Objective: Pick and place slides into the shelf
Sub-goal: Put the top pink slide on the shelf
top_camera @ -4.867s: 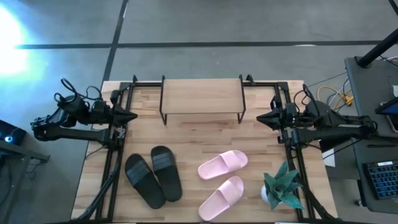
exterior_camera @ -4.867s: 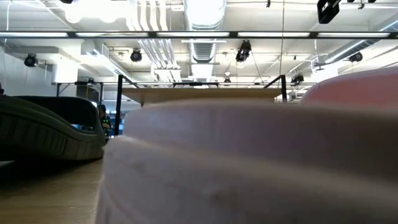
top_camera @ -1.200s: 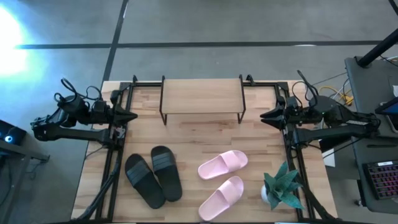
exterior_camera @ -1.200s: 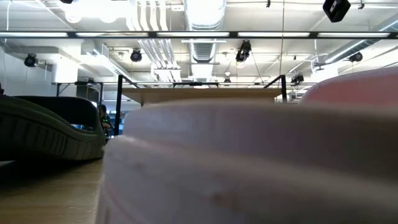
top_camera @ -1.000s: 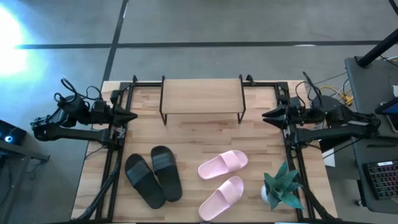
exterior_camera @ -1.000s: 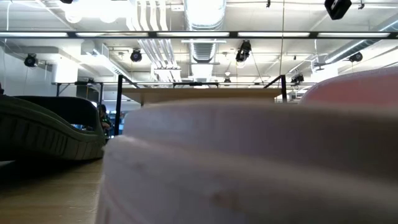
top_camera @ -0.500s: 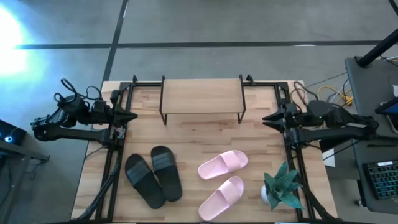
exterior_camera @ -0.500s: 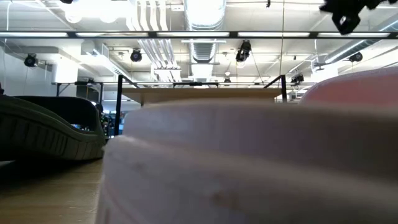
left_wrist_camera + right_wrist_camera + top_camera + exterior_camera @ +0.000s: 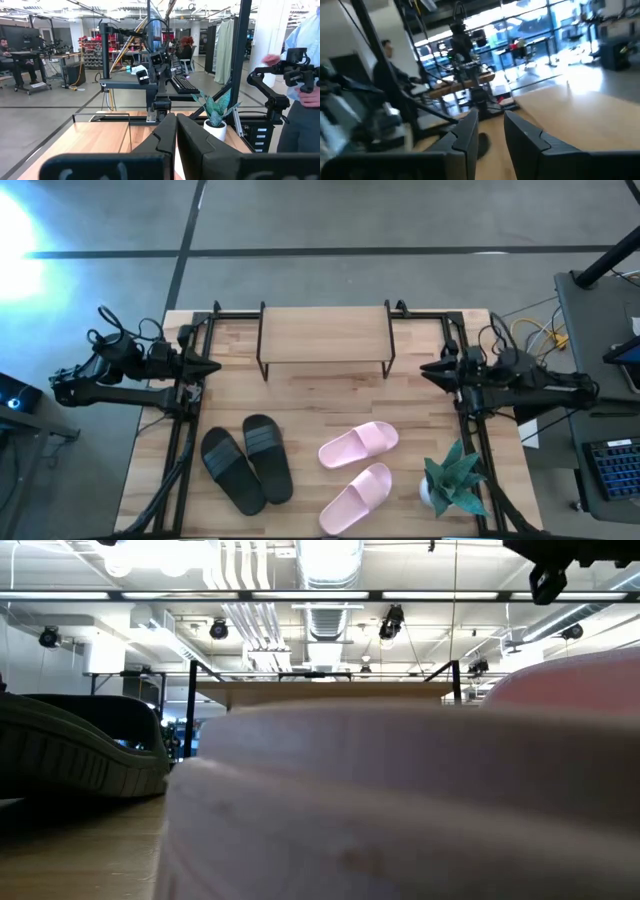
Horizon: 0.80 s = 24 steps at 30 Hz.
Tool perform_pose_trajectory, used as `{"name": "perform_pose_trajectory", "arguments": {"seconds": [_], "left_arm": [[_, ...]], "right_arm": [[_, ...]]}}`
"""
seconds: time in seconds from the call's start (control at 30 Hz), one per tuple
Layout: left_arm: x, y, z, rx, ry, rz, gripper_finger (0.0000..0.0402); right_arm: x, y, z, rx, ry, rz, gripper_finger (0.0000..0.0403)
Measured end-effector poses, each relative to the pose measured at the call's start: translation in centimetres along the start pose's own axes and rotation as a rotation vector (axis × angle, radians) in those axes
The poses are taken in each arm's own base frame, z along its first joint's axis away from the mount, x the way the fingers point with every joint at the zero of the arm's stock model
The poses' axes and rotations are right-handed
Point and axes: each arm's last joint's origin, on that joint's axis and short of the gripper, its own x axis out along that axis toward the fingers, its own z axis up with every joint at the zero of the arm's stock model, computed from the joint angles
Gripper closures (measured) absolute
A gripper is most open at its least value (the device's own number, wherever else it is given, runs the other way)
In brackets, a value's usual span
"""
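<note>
Two pink slides [image 9: 358, 444] [image 9: 355, 498] lie sole down on the near right of the table, and one fills the low view [image 9: 400, 800]. Two black slides [image 9: 233, 471] [image 9: 267, 457] lie side by side on the near left. The shelf [image 9: 324, 333] stands on its thin black legs at the far middle. My left gripper [image 9: 212, 367] [image 9: 176, 125] is shut, at the table's left edge, holding nothing. My right gripper [image 9: 424, 370] [image 9: 490, 125] hovers at the right edge with a narrow gap between its fingers, far from the slides.
A potted plant [image 9: 452, 480] stands at the near right corner, beside the pink slides. Black frame rails [image 9: 180, 430] run along both side edges. Bare wood lies between shelf and slides. A person [image 9: 305, 75] stands beyond the right edge, another [image 9: 385, 70] beyond the left.
My right arm has shifted at the table's right edge: its wrist has come lower, showing larger at the low view's top right. Its gripper stays near the same spot over the right rail. The slides, the shelf and my left arm have not moved.
</note>
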Motion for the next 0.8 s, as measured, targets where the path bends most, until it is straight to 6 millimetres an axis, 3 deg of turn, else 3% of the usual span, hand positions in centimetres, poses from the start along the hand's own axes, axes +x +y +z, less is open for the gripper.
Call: {"name": "perform_pose_trajectory", "arguments": {"seconds": [0.33, 0.57, 0.8], "left_arm": [[0.0, 0.0, 0.0, 0.0, 0.0, 0.0, 0.0402], [0.0, 0.0, 0.0, 0.0, 0.0, 0.0, 0.0402], [0.0, 0.0, 0.0, 0.0, 0.0, 0.0, 0.0402]], "right_arm": [[-2.4, 2.0, 3.7, 0.061, 0.063, 0.317, 0.0316], [-3.2, 2.6, 5.8, 0.079, 0.009, 0.354, 0.0316], [-4.0, 3.4, 9.1, 0.183, -0.184, 0.363, 0.0317]]}}
